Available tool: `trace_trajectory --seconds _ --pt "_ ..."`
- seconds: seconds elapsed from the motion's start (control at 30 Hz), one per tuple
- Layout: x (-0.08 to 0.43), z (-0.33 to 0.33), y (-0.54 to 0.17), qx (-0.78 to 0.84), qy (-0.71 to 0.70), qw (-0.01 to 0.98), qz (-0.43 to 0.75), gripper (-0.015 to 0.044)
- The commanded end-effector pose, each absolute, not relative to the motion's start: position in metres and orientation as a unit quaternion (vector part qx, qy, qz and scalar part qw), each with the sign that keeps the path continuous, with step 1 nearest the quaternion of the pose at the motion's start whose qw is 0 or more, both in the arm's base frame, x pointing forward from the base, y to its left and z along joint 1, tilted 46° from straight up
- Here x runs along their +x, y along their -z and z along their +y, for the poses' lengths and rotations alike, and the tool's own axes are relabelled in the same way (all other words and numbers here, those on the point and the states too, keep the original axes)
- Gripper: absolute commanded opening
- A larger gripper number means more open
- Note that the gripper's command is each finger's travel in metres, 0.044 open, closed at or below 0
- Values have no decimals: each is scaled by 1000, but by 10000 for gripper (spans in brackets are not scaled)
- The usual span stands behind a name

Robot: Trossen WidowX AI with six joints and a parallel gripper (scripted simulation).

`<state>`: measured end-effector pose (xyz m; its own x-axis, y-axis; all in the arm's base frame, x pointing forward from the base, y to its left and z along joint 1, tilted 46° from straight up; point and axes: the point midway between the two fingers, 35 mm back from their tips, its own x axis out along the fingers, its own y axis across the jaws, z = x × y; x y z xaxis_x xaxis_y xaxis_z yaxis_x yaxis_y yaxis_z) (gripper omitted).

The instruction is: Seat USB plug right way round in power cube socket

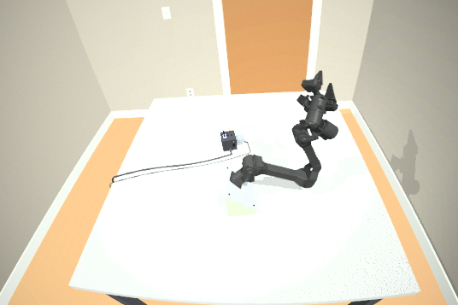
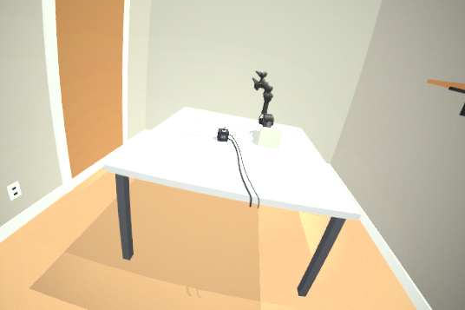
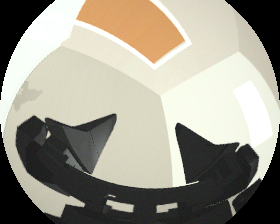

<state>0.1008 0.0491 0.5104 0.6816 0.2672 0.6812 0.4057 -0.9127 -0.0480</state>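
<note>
The power cube is a small dark box standing on the white table. A tiny upright piece shows on its top in the exterior view, seemingly the USB plug; its depth and which way round it sits are too small to tell. My gripper is open and empty, raised high above the table and well away from the cube. The wrist view shows only walls and the door beyond the fingers, with no cube or plug.
A dark cable runs from beside the cube to the table's edge, with a thinner line alongside, cable or shadow. A pale block stands by the arm's base. The arm bends up on the right in the top view.
</note>
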Motion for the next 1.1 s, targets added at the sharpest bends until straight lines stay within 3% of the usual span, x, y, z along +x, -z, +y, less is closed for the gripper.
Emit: trace_trajectory --seconds 0.0,0.1,0.3,0.57,0.8,1.07 --pt "100 51 -511 -912 354 94 -184 426" --pt "98 76 -512 -915 358 36 -184 440" --pt "108 186 -491 -899 331 -210 -196 440" --pt "174 289 -398 -814 207 -500 -211 440" --pt "236 320 -289 -697 46 -671 -246 440" --pt "285 294 -167 -534 -162 -779 -286 440"
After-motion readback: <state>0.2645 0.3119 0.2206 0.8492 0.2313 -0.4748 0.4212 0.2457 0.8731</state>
